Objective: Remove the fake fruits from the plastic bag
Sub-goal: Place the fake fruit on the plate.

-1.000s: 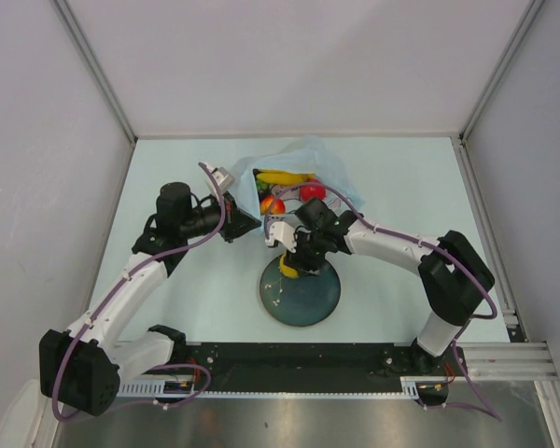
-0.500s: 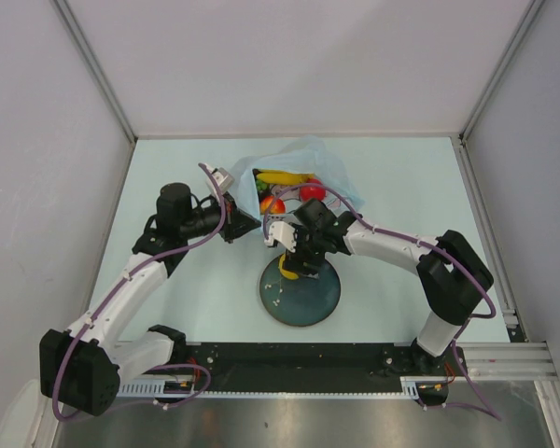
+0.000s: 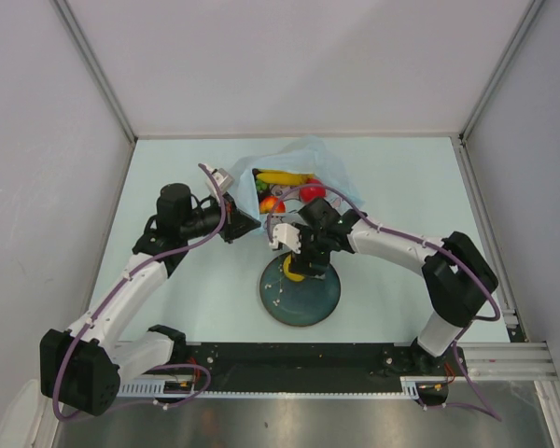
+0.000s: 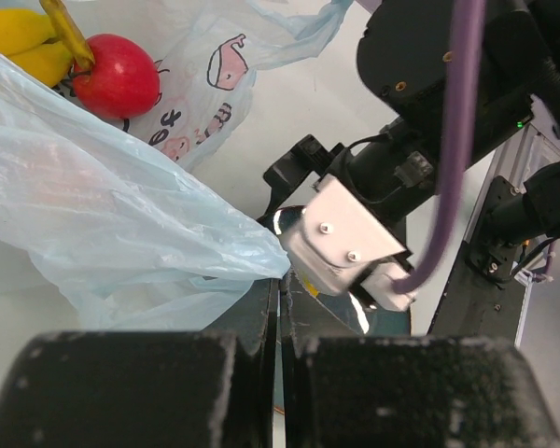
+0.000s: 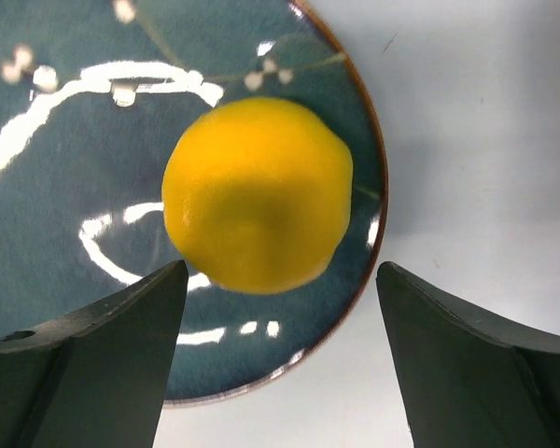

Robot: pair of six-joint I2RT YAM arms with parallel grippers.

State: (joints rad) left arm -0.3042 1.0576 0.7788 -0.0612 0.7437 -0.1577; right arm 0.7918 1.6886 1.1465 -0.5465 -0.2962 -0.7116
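The light-blue plastic bag [image 3: 310, 157] lies at the back centre with its mouth held open. Inside it show a yellow banana bunch [image 3: 282, 177], a red apple [image 3: 311, 192] and an orange fruit [image 3: 272, 203]. My left gripper [image 3: 240, 227] is shut on the bag's edge [image 4: 103, 224]; the apple [image 4: 117, 75] and banana bunch [image 4: 19, 33] show in the left wrist view. The yellow round fruit [image 5: 257, 191] rests on the dark teal plate [image 5: 65, 187] near its rim. My right gripper [image 5: 280, 273] is open just above it, a finger on each side, not touching. The purple ball is hidden.
The plate [image 3: 308, 301] lies in front of the bag, near the middle of the pale table. Grey walls with metal rails close in the back and both sides. A black rail with the arm bases [image 3: 289, 359] runs along the near edge.
My right gripper has shifted slightly right and back above the plate, and more of the yellow round fruit shows on the plate. The left arm and bag have not moved.
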